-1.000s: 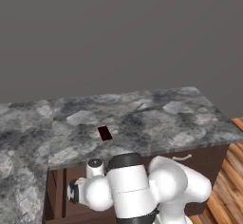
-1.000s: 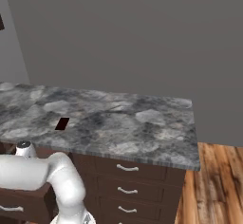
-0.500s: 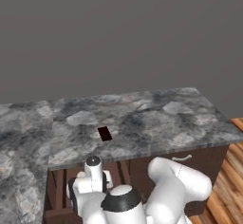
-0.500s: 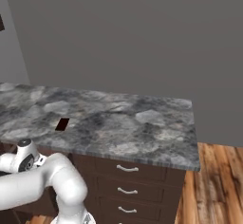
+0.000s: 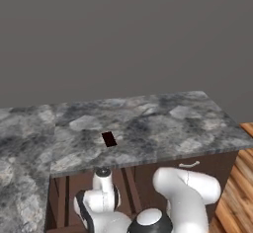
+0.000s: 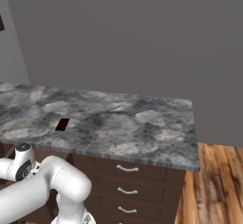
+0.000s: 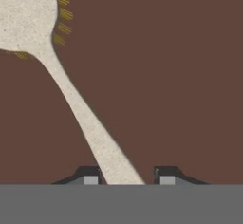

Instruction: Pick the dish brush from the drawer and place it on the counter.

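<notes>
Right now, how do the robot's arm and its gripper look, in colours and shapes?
The arm is glossy white, built of thick rounded segments, with dark grey or black rings and caps at the joints. No cables are visible. The gripper shows two small dark finger tips with pale grey square pads.

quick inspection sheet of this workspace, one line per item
surface: grey-and-black mottled counter over brown cabinets, with the drawer open below its front edge.
job's things: dish brush lies on the drawer floor, pale head with yellow bristles away from the hand, handle running between the fingertips.
clutter: small dark rectangle on the counter.
end effector: end effector low in the drawer, jaws either side of the brush handle; one fingertip looks against it, a gap shows on the other side, so a full grip cannot be confirmed.
cables: nothing seen.
surroundings: plain grey wall, wooden floor, closed drawers with silver handles.
</notes>
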